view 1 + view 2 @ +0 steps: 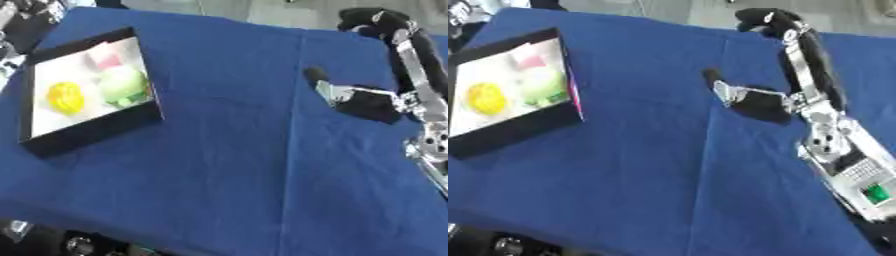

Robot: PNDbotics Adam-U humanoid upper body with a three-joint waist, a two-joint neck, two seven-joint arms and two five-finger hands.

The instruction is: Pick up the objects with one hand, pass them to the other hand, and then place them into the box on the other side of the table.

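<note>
A black box [96,131] with a white inside lies tilted at the table's left. In it are a yellow round object [65,96], a pale green round object [122,83] and a small pink thing [108,61]. My right hand [363,102] hovers over the blue cloth at the right, well apart from the box. Its fingers [315,76] point roughly level to the left, open, with nothing in them. The right arm [807,65] runs along the right side. My left hand shows in part at the top left corner.
A blue cloth [227,150] covers the table, with a wide bare stretch between the box and the hand. A silver arm part with a green button [874,193] sits at the lower right. Dark equipment [79,245] shows past the near edge.
</note>
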